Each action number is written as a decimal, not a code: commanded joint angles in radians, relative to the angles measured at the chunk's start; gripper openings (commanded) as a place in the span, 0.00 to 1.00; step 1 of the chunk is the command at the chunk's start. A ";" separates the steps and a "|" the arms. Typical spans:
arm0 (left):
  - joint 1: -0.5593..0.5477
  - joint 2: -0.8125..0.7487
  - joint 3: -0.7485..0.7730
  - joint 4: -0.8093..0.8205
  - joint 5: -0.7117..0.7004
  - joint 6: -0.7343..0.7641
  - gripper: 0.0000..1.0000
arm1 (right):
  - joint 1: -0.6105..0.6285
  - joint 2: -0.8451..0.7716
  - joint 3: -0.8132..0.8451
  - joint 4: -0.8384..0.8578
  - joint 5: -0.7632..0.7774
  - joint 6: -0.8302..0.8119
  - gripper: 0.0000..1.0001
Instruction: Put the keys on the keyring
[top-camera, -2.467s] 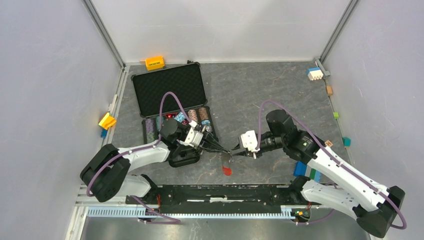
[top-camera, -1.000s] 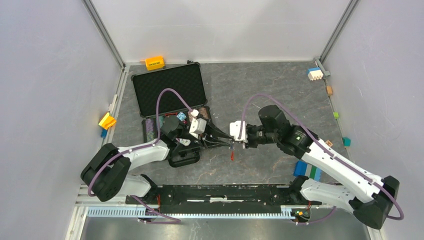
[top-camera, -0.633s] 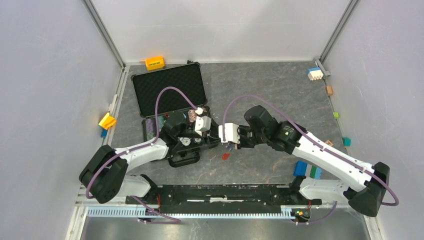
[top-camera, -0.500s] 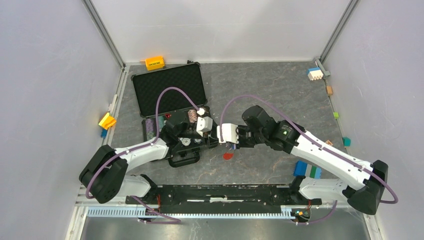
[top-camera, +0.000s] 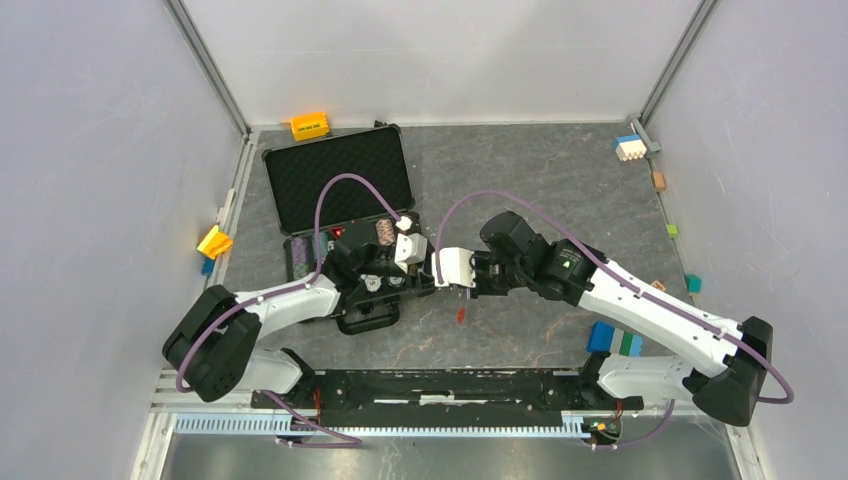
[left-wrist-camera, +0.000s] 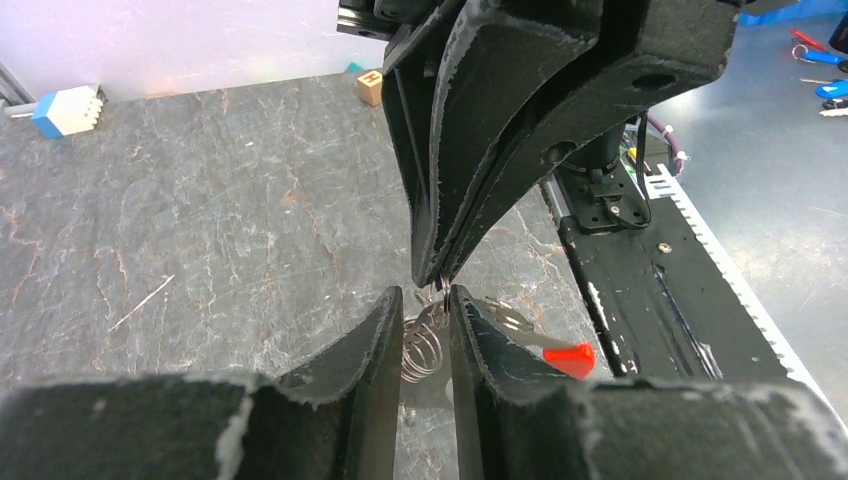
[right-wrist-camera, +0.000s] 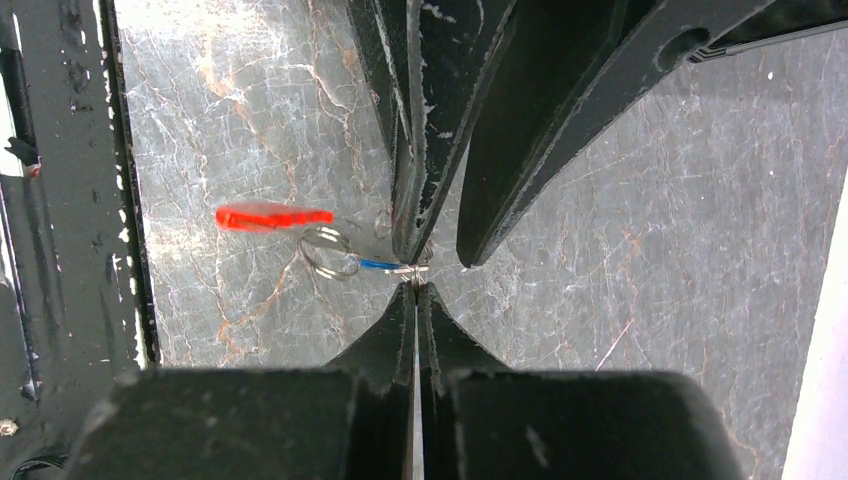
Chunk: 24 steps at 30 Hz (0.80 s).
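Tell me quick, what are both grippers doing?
Left gripper: narrow gap around the keyring; grip cannot be told.
Right gripper: closed on the blue key.

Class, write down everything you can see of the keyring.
The keyring is a short string of thin silvery wire loops, metal by its shine, with a red-headed key hanging from it and a blue-headed key lying against the loops. The right gripper is shut on one end of it. The left gripper has a finger on each side of one coil; whether it grips cannot be told.
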 joint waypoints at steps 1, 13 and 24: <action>0.002 0.012 0.021 0.066 0.019 0.021 0.30 | 0.004 -0.012 0.048 0.032 -0.015 0.007 0.00; -0.002 0.016 0.011 0.080 0.037 0.041 0.31 | 0.004 -0.015 0.043 0.051 -0.042 0.014 0.00; -0.012 0.031 0.012 0.090 0.038 0.033 0.28 | 0.003 -0.008 0.052 0.053 -0.045 0.021 0.00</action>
